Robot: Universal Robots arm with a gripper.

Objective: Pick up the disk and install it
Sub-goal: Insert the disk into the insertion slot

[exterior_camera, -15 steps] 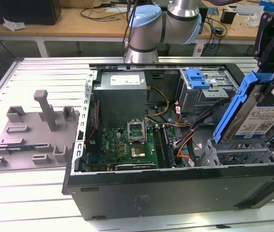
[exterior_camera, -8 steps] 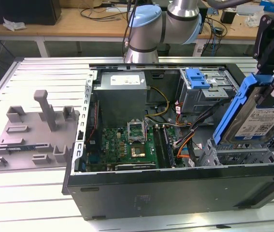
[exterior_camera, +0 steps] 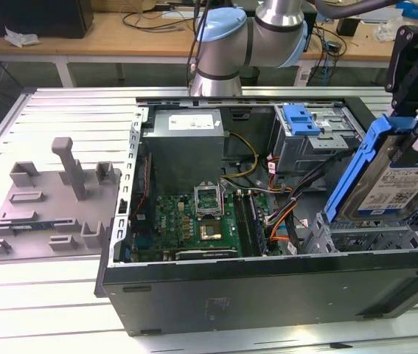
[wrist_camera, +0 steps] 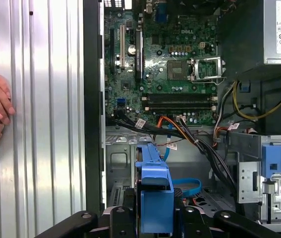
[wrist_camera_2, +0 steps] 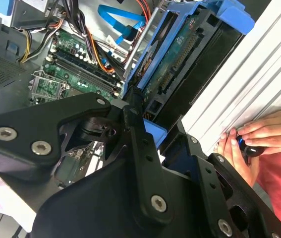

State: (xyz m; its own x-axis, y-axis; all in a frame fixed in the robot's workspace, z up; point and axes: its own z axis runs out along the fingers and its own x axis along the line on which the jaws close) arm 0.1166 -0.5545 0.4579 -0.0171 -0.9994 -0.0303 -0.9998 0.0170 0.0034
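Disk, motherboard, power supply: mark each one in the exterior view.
disk [exterior_camera: 394, 188], exterior view, on its white-and-blue label face.
motherboard [exterior_camera: 170, 221], exterior view, on the green board surface.
power supply [exterior_camera: 183, 151], exterior view, on its grey side panel.

Disk [exterior_camera: 389, 173] hangs tilted in the tool [exterior_camera: 413, 133] over the drive cage [exterior_camera: 371, 234] – cage top open beneath; cables [exterior_camera: 286, 203] crowd the cage's side twd the motherboard [exterior_camera: 194, 221]; case wall [exterior_camera: 267, 287] rims the front; a person's hands [wrist_camera_2: 266, 131] rest on the table [wrist_camera: 46, 124] beside the case – grey fixture [exterior_camera: 54, 199] on ext. view's left, bare slats around it.
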